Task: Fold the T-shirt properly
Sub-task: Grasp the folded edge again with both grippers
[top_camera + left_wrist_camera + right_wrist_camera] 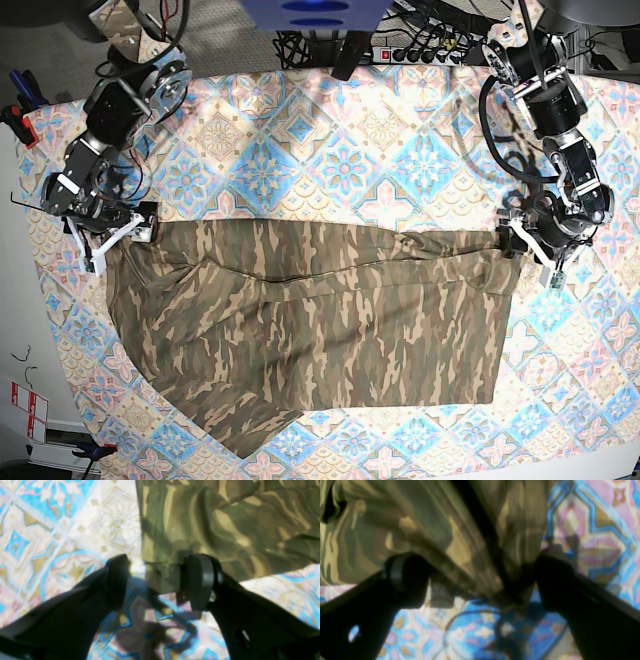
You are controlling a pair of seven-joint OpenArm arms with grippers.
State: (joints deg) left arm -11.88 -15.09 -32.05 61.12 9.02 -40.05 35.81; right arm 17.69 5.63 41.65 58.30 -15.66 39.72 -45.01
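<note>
The camouflage T-shirt [320,330] lies on the tile-patterned tablecloth, folded into a wide band with a pointed flap toward the front left. At its top right corner my left gripper [532,243] stands open. In the left wrist view that corner of the T-shirt [225,525] reaches between the jaws of the left gripper [160,576] and touches only one finger [200,580]. My right gripper [112,232] is at the top left corner. In the right wrist view its jaws are spread wide, and a gathered bunch of the T-shirt [420,530] runs down between the fingers of the right gripper [480,582].
The tablecloth [340,150] covers the whole table. Cables and a power strip [420,50] lie beyond the left edge. The table's left edge [25,300] and front edge run close to the shirt.
</note>
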